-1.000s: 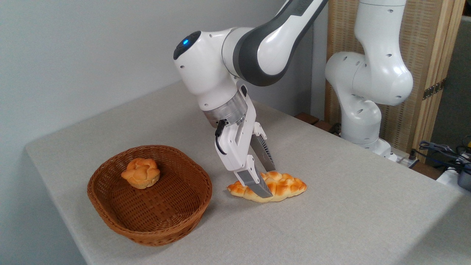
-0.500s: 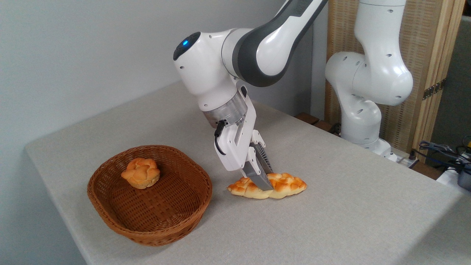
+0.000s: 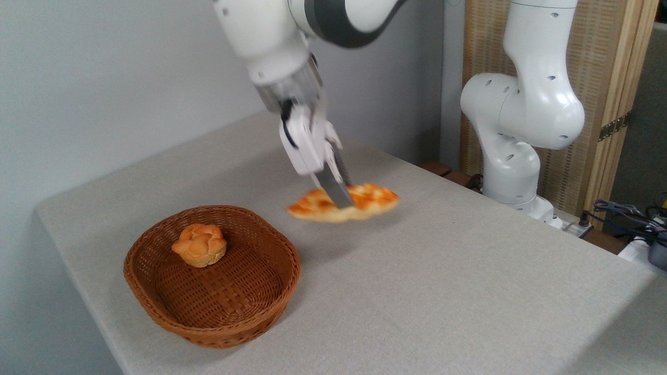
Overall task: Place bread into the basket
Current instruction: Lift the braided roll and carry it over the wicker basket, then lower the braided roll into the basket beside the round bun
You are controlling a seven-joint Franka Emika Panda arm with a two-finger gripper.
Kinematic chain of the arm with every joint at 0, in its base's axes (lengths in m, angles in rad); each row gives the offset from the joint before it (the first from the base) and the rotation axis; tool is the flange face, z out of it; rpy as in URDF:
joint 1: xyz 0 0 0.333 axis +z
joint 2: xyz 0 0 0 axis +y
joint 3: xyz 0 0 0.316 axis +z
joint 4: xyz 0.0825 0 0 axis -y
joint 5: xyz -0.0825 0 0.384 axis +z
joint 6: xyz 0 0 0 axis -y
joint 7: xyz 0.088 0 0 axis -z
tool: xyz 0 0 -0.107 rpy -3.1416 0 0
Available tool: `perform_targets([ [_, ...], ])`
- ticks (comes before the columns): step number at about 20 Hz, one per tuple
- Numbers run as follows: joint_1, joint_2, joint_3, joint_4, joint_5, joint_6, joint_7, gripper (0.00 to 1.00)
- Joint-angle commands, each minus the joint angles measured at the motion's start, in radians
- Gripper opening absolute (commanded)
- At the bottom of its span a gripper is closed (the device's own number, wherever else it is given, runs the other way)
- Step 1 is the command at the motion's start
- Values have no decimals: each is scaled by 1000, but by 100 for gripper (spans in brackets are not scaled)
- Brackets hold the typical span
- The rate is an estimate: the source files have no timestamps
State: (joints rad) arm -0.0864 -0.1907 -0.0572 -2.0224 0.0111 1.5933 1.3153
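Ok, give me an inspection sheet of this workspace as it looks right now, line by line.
Surface: grey table, bare apart from the basket.
Job's things: bread held in the air, right of the basket, not yet over it.
Clutter: small round bun lying in the basket.
Gripper: gripper shut on the bread, image blurred.
Cables: bundle off the table's right edge.
Surroundings: plain wall, woven screen behind the arm's base.
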Motion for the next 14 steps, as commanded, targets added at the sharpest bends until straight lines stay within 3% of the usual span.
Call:
perform_targets([
  [1, -3, 102, 14, 148, -123, 98, -222, 6],
  [4, -3, 134, 14, 156, -148, 302, -344, 8],
  [10, -3, 211, 7, 152, -137, 497, -354, 19],
  [11, -3, 221, 4, 151, -135, 510, -352, 29],
  [12, -4, 235, 2, 151, -132, 520, -350, 47],
  [13, -4, 249, 0, 149, -132, 534, -352, 87],
  [14, -4, 261, 0, 149, -131, 543, -349, 100],
])
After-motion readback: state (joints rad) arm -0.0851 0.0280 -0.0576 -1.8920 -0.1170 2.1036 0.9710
